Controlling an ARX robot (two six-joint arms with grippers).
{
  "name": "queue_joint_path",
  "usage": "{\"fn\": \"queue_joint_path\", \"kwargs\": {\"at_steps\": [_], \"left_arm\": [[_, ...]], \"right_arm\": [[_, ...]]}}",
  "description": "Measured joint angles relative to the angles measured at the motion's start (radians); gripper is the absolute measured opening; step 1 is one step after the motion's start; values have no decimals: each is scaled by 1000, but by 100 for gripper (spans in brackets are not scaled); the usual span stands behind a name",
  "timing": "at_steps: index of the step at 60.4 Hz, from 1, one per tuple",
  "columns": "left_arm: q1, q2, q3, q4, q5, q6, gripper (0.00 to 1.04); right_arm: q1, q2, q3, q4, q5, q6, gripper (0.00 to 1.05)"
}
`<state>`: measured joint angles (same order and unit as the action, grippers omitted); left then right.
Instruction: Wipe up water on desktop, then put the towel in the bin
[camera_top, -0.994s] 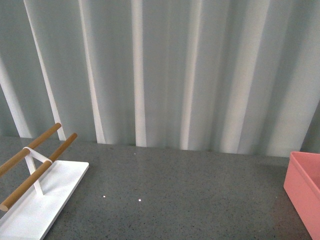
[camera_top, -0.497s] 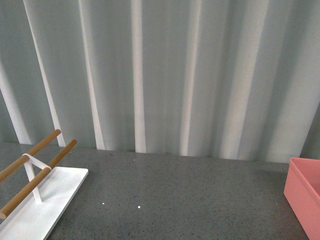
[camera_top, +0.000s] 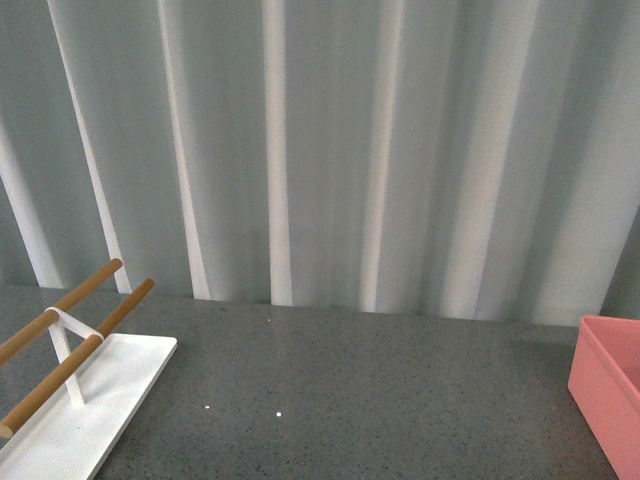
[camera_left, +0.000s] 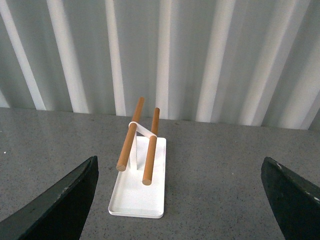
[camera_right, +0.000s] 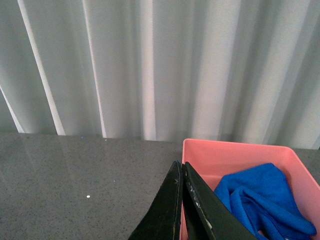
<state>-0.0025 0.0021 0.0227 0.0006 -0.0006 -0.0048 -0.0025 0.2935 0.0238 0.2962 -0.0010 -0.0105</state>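
Note:
The blue towel (camera_right: 265, 202) lies crumpled inside the pink bin (camera_right: 235, 152). My right gripper (camera_right: 181, 167) is shut with nothing between its fingers, its tips at the bin's left wall. In the front view only a corner of the bin (camera_top: 608, 385) shows at the right edge, and neither arm appears there. The dark grey speckled desktop (camera_top: 350, 390) stretches across the foreground. My left gripper (camera_left: 180, 172) is open and holds nothing, its two dark fingers (camera_left: 65, 200) spread wide over the desktop (camera_left: 220, 170).
A white tray (camera_top: 90, 400) with two wooden rods (camera_top: 70, 330) stands at the left of the desktop; the left wrist view shows the tray (camera_left: 137, 192) ahead of the open fingers. A pale pleated curtain (camera_top: 330, 140) closes off the back.
The front view has shifted a little since a second ago: tray, bin and desktop edge sit slightly lower and to the left in the picture. Nothing differs over the last half second.

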Motion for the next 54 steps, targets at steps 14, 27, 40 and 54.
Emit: {"fn": "queue_joint_path", "kwargs": {"at_steps": [14, 27, 40, 54], "left_arm": [[0, 0, 0, 0, 0, 0, 98], [0, 0, 0, 0, 0, 0, 98], [0, -1, 0, 0, 0, 0, 98], [0, -1, 0, 0, 0, 0, 98]], "right_arm": [[0, -76, 0, -76, 0, 0, 3], [0, -171, 0, -184, 1, 1, 3], [0, -289, 0, -294, 0, 1, 3], [0, -289, 0, -295, 0, 0, 5]]}}
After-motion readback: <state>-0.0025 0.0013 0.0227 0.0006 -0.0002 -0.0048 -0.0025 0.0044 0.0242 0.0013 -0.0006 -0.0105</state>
